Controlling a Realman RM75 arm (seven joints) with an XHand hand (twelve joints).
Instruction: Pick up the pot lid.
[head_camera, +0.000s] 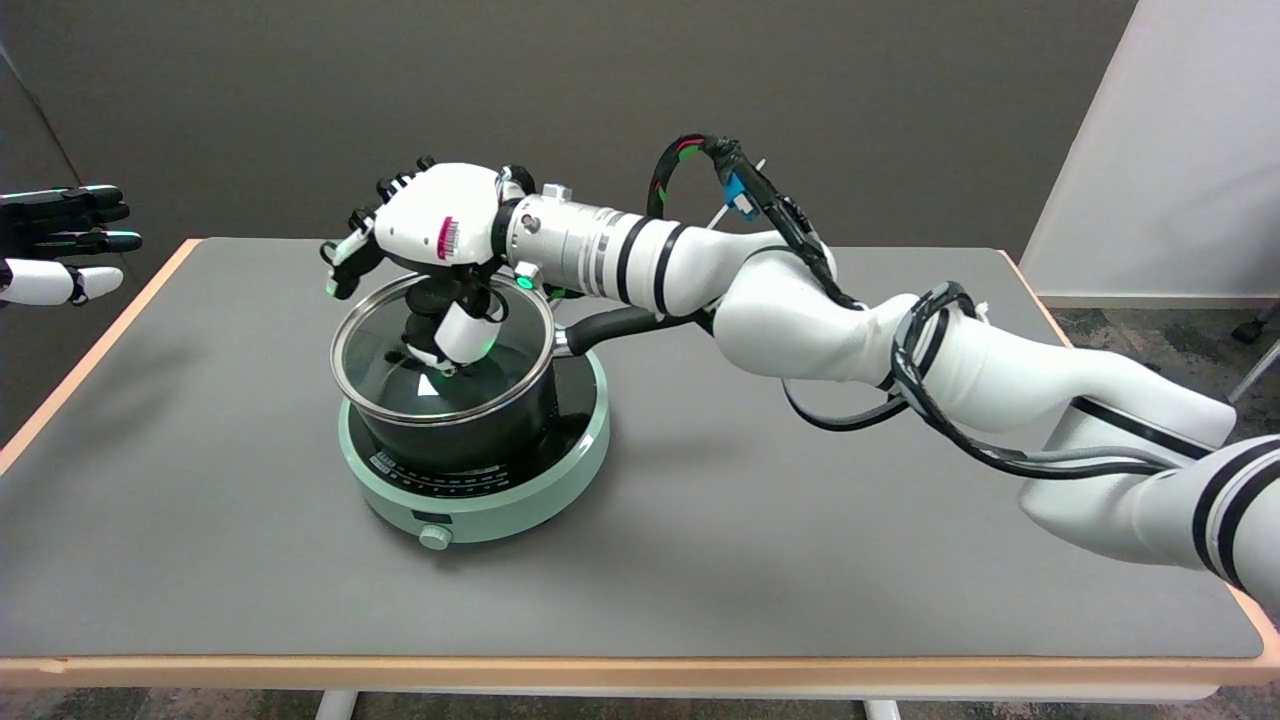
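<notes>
- The table (700, 560) fills the lower part of the frame, with a grey top and a pale wooden edge along its near side.
- On it, left of centre, sits a round mint-green cooker (475, 480), its small knob (435, 537) facing the near edge.
- A black pot (470, 425) stands on the cooker, its long black handle (615, 325) pointing toward the right of the frame and partly hidden behind the arm.
- The glass pot lid (440, 355) with a metal rim lies flat on the pot, closed over it.
- The right arm (850, 330) reaches in from the lower right, white with black bands and loose black cables along it.
- The right hand (435, 255) hangs palm-down right over the lid, at upper centre-left of the frame. Its thumb (462, 333) curls down to the lid's middle, where the knob is; the other fingers (350, 255) bend over the lid's far left rim. Whether the fingers actually grip the knob cannot be told, since the hand covers it.
- At the far left edge, the idle left hand (55, 245) is held in the air beside the table.
</notes>
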